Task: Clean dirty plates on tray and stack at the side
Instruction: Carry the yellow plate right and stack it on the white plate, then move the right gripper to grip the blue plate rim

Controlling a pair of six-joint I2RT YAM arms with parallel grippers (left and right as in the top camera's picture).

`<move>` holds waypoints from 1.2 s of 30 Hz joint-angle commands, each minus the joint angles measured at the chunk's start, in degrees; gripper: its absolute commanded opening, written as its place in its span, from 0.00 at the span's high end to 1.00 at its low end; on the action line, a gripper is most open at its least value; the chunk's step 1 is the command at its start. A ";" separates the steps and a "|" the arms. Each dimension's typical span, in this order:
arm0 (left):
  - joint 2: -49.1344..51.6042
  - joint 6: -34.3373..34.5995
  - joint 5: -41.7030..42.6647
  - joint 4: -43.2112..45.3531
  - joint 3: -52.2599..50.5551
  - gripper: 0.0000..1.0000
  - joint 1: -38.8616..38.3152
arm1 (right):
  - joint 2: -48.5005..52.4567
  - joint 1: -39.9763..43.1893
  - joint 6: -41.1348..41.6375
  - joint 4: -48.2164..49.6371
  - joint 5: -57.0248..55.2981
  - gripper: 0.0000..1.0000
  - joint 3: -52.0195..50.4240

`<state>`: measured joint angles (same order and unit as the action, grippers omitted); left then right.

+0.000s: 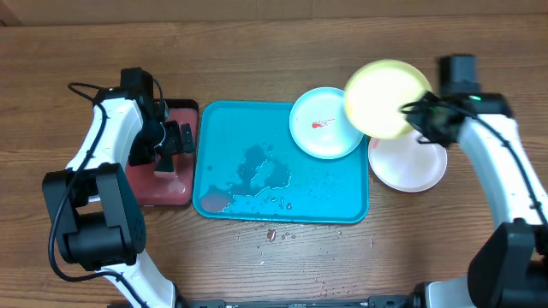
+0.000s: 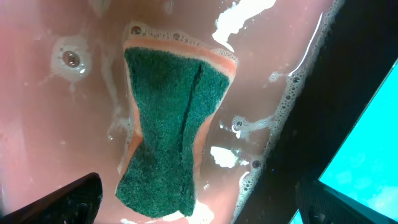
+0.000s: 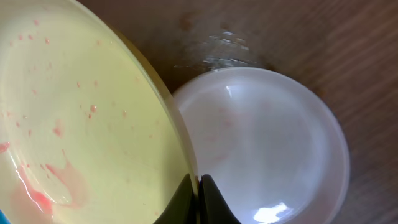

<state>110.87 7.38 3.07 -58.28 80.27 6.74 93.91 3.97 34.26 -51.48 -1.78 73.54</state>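
The turquoise tray (image 1: pixel 347 192) lies mid-table, wet with puddles. The cyan plate (image 1: pixel 324 128), with a red smear, sits at its far right corner. My right gripper (image 1: pixel 417 115) is shut on the rim of the lime-green plate (image 1: pixel 384 96) and holds it tilted above the table. In the right wrist view the jaws (image 3: pixel 199 198) pinch that rim, and the plate (image 3: pixel 81 112) shows faint red smears. The white plate (image 1: pixel 411 164) lies on the table right of the tray, below the held plate (image 3: pixel 267 149). My left gripper (image 1: pixel 169 141) hangs open over the reddish tray.
The reddish black-rimmed tray (image 1: pixel 150 192) left of the turquoise tray holds soapy water and a green-and-orange sponge (image 2: pixel 171 130), which lies between my open left jaws (image 2: pixel 199 205). The turquoise tray's edge (image 2: pixel 367 149) shows there too. Red specks (image 1: pixel 272 233) dot the table in front.
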 commanded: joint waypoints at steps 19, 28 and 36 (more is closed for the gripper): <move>-1.27 0.55 1.05 0.04 0.81 0.00 -0.02 | -1.64 12.09 -4.81 4.26 20.48 0.28 -12.31; -1.27 0.55 1.05 0.00 0.81 0.00 -0.02 | -1.01 1.01 -16.74 13.20 26.99 0.24 -12.41; -1.27 0.55 1.03 -0.02 0.81 0.00 -0.02 | 3.41 -12.04 -9.64 15.34 16.26 0.35 -12.41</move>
<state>110.87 7.38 3.44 -58.30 80.27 6.74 95.22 -5.15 20.82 -36.71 19.92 61.14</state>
